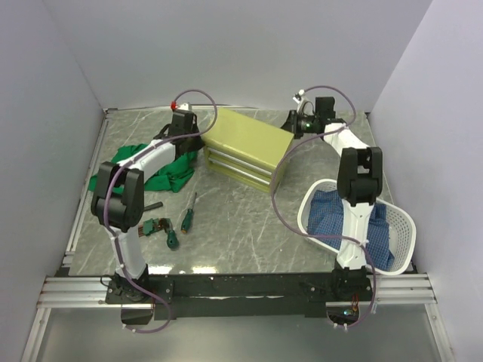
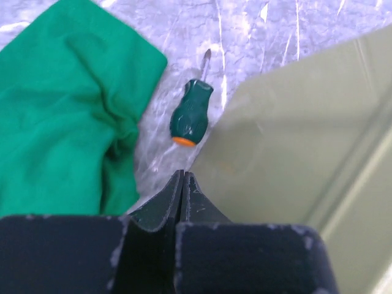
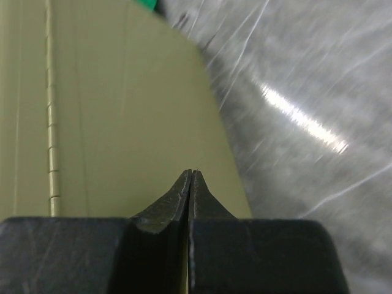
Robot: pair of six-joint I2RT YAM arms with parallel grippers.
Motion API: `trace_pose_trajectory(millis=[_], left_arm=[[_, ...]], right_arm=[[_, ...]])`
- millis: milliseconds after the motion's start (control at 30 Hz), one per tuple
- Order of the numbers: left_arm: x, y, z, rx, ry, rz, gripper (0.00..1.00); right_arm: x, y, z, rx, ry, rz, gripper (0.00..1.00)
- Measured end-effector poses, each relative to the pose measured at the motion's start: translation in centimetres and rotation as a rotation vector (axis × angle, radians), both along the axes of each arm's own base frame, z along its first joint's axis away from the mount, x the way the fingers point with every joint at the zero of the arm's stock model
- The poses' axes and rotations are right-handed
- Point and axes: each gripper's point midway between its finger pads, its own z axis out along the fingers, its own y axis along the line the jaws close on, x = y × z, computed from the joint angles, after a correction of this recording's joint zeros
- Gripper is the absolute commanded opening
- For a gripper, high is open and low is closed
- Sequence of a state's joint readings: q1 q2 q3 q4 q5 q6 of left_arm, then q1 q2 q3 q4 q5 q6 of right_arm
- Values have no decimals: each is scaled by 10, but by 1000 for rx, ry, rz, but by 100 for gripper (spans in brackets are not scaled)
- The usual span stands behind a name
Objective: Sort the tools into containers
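The olive-yellow chest with pale drawer fronts stands mid-table. My left gripper is shut and empty at the chest's front-left corner. In the left wrist view its closed tips sit by the chest's edge, just short of a stubby green-handled screwdriver. My right gripper is shut and empty at the chest's far-right corner, its tips behind the chest, at its back side. Two green-handled screwdrivers, the hex keys and a dark hammer handle lie front left.
A large green cloth lies left of the chest, also seen in the left wrist view. A white basket holding blue cloth stands front right. Walls close in the table on three sides.
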State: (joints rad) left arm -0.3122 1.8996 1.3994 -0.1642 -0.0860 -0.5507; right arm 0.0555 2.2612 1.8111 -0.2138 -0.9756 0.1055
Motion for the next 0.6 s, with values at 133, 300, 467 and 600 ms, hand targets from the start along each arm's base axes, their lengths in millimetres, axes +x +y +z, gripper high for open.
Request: trace_pose_trajectory(millis=[133,300,467,600], left_arm=[[15,-8,-3,-13,-1,-21,1],[34,-32,-5,-33,-24,-64,1],[41,-65,-7,-54,-45,-122,1],[47,-85,-7,-70,-70,-163,2]], right_arm=[[-33,-4,1,-21,39,25,1],[-62,-13,14,-46,41,31,1],[-73,-28,34,-88,-21,40,1],[-83,-39,31,-113,-10,29,1]])
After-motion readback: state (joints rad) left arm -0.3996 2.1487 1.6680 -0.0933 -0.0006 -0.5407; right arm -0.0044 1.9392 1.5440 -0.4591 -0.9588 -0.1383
